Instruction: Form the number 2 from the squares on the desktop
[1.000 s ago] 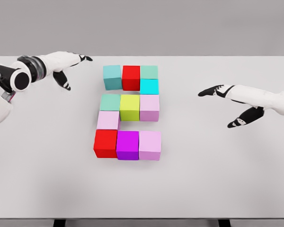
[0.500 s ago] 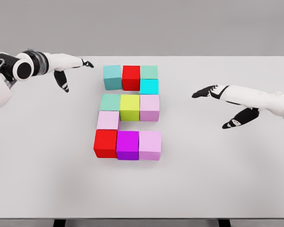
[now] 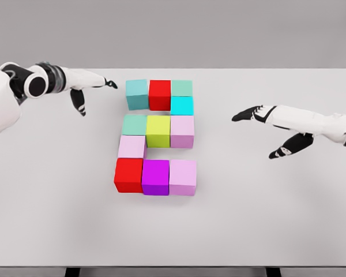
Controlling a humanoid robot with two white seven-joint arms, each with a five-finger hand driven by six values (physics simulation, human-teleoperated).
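Observation:
Coloured cubes lie together on the white table (image 3: 265,219) in the shape of a 2. The top row is a teal cube (image 3: 136,94), a red cube (image 3: 160,94) and a green cube (image 3: 181,88), with a cyan cube (image 3: 182,105) below the green one. The middle row holds a green cube (image 3: 134,124), a yellow-green cube (image 3: 158,130) and a pink cube (image 3: 182,131). A pink cube (image 3: 131,146) links down to a red cube (image 3: 128,175), a magenta cube (image 3: 155,177) and a pink cube (image 3: 183,177). My left hand (image 3: 92,86) hovers open left of the top row. Right of the cubes, my right hand (image 3: 262,124) is open and holds nothing.
The table's front edge (image 3: 173,266) runs along the bottom of the view, and a grey wall stands behind the far edge.
My left hand has slid right toward the top row of cubes. My right hand has crept left toward the cubes. The cubes have not moved.

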